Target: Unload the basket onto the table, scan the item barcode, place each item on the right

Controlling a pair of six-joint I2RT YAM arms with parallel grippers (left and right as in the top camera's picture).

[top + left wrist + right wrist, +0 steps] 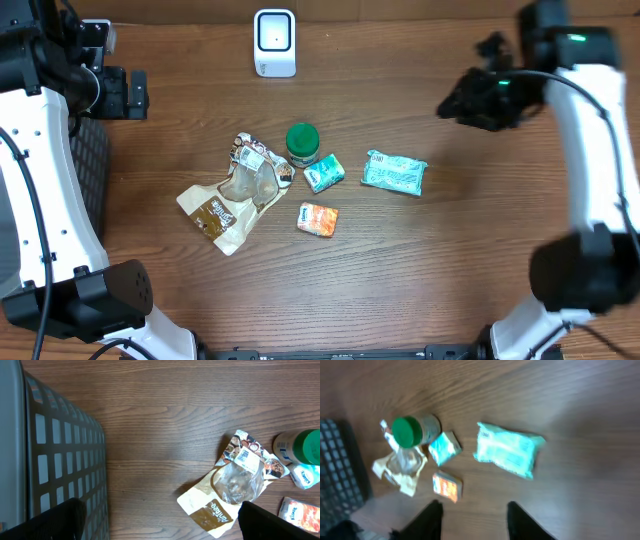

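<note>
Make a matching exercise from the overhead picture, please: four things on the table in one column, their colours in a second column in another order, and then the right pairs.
Things:
1. scanner
2. jar lid
3. crumpled pouch
4. large tissue pack

Colours:
A. brown
B. pale teal
C. white
D. green

Pairs: 1-C, 2-D, 3-A, 4-B

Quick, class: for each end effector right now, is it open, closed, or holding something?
Left end effector: open, holding nothing.
Right end effector: open, holding nothing.
</note>
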